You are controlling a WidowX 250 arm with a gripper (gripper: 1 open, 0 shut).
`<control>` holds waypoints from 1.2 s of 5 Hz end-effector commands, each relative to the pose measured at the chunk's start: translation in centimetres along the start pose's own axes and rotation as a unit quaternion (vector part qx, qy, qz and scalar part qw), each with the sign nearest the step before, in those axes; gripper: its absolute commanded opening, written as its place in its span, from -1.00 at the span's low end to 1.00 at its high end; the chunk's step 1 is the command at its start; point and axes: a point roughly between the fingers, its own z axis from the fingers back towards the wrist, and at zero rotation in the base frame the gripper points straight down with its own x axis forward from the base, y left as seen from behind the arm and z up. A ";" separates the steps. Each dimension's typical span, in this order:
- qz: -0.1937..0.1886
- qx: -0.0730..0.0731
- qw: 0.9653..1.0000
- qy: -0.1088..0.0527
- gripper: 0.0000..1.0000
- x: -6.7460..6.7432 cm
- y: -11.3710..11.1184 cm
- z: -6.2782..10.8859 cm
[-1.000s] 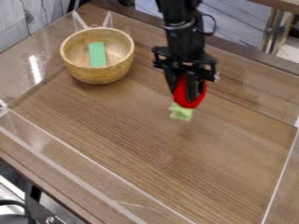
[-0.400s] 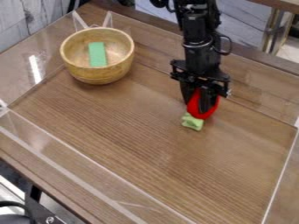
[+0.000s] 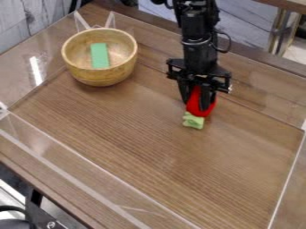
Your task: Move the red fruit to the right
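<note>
We are reaching our single black arm (image 3: 195,31) down from the table's far edge, wrist vertical, and our black two-fingered gripper (image 3: 199,100) is pointing straight down with its fingers clamping the small red toy fruit (image 3: 199,107) right of centre.

Red fruit (image 3: 198,108) held upright over the counter (image 3: 143,170).
The small, bright red, strawberry-like toy stands on end, its light green leafy cap pointing down at the wood, right of centre, clamped between black jaws.
</note>
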 end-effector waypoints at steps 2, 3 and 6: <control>0.013 0.007 0.999 -0.052 -1.00 1.4 -2.4 4.2; 0.013 0.008 0.998 -0.055 -1.00 1.1 -2.8 4.9; -0.021 0.008 0.998 -0.050 -1.00 0.1 -0.2 2.7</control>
